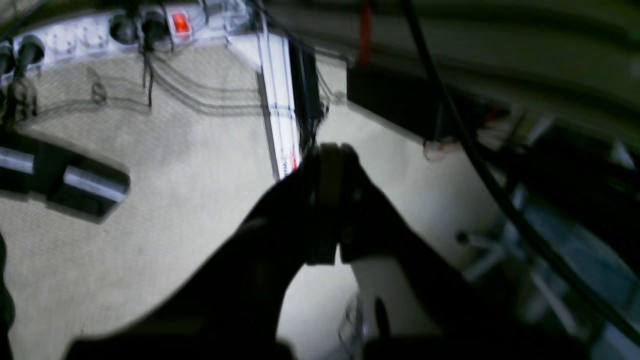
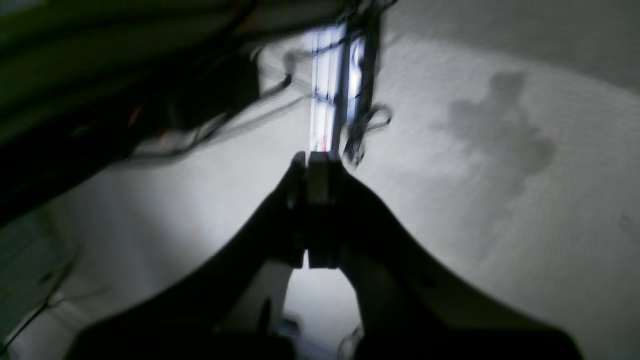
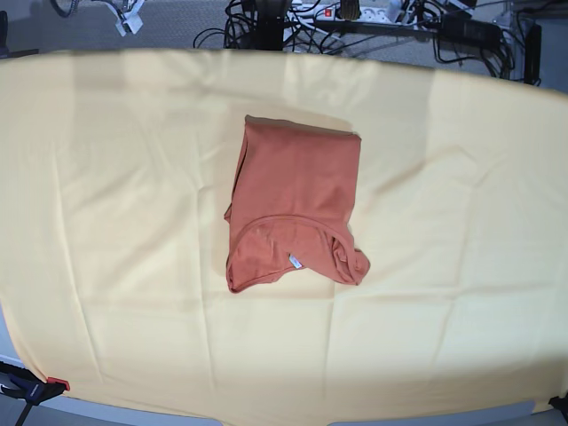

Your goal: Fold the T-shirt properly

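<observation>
- The T-shirt (image 3: pixel 295 206) lies folded into a compact upright rectangle near the middle of the pale yellow cloth (image 3: pixel 115 222), neckline and small white tag (image 3: pixel 295 261) facing up at its near end. One corner at the near right bulges out unevenly, so the fold looks done in the main but not quite tidy.
- Neither arm appears in the base view; both seem drawn back off the work surface, which would suit a finished fold left to rest on its own.
- The left gripper (image 1: pixel 332 155) has its jaws pressed together with nothing between them. Beyond its tips lie carpeted floor, a power strip (image 1: pixel 125 27) with a lit red switch and loose cables; no shirt is anywhere near it.
- The right gripper (image 2: pixel 316 162) is likewise closed tight and empty, pointing at grey carpet and a bright upright post (image 2: pixel 327 100) ahead.
- The shirt is well apart from both grippers, out of sight of either wrist camera.
</observation>
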